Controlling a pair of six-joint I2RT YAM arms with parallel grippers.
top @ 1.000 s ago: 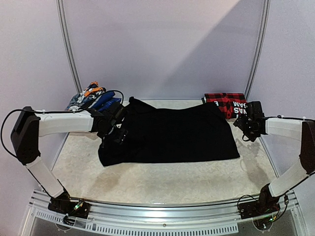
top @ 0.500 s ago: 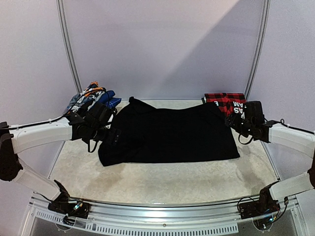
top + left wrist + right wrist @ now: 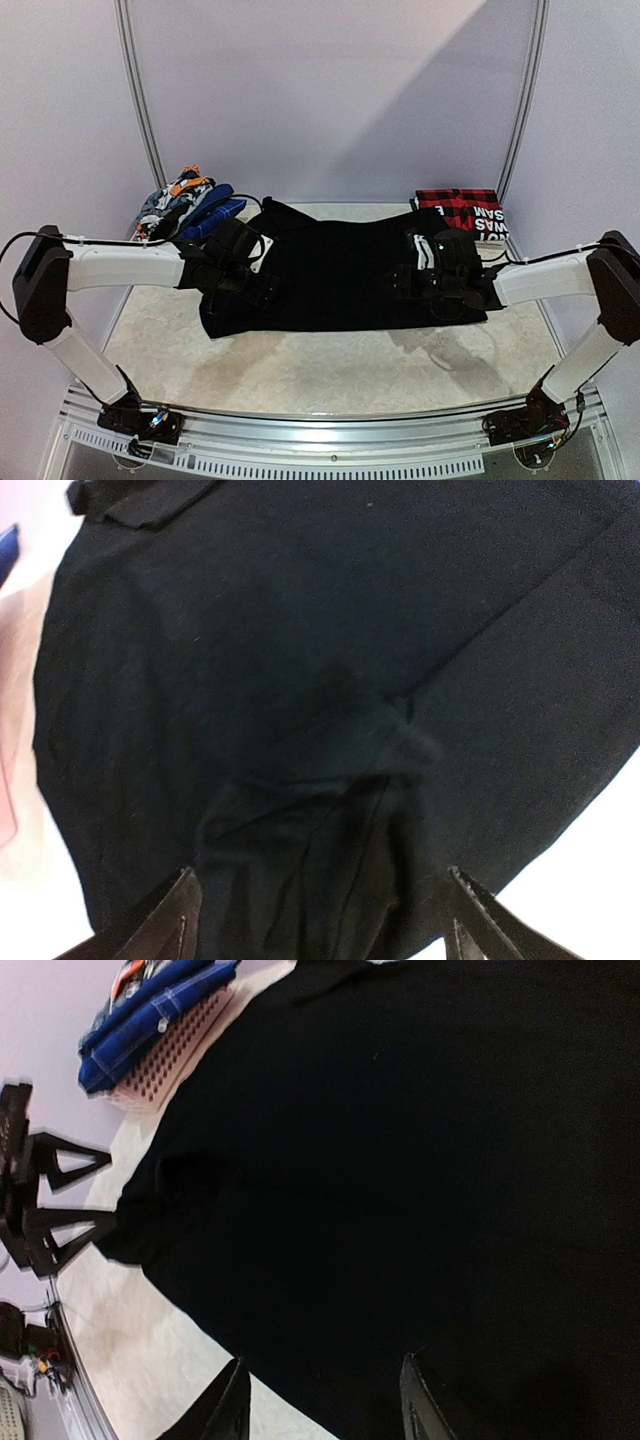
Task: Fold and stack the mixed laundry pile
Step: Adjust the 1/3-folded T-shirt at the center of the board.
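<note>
Left gripper [image 3: 322,882]: fingers [image 3: 168,925] released and spread wide, straddling a raised crease in the black garment [image 3: 340,265]. Right gripper [image 3: 325,1362]: fingers [image 3: 225,1410] parted over the garment's right part, grasping nothing. The garment lies flat mid-table [image 3: 300,375], with the pile [image 3: 185,200] far left and a folded red plaid piece [image 3: 455,205] far right.

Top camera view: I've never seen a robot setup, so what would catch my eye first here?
A big black garment lies spread flat across the middle of the pale table. Two white arms reach in over it from either side, the left gripper and right gripper both with fingers apart above the cloth. At the back, a colourful heap sits in the left corner and a folded red plaid piece in the right.
</note>
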